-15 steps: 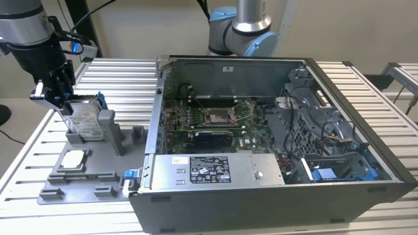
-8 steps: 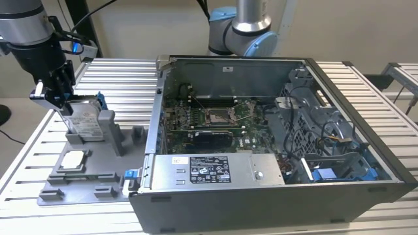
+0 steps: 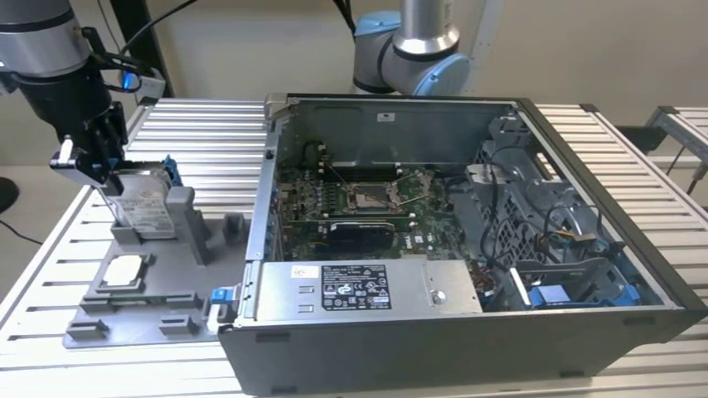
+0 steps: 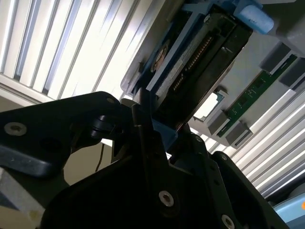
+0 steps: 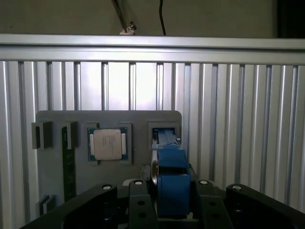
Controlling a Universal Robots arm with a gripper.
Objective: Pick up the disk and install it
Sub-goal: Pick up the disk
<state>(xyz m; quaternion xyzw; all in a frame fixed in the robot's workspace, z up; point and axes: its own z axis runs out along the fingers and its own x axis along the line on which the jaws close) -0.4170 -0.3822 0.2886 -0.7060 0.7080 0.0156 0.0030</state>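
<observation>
Gripper (image 5: 170, 187) sits right over disk (image 5: 167, 151), straddling its top edge; clamped or not, can't tell. Disk stands upright on edge in slot of grey fixture (image 3: 166, 303), long axis running along the slot. Chip (image 5: 107, 144) lies flat just beside it. Slatted table (image 3: 210, 141) underneath. Open PC case (image 3: 443, 348) is well apart, toward exterior view's right, w/ a crowded interior.

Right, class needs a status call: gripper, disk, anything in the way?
Gripper shut on disk top. Disk upright in holder. Chip beside it, apart; nothing blocking.
</observation>
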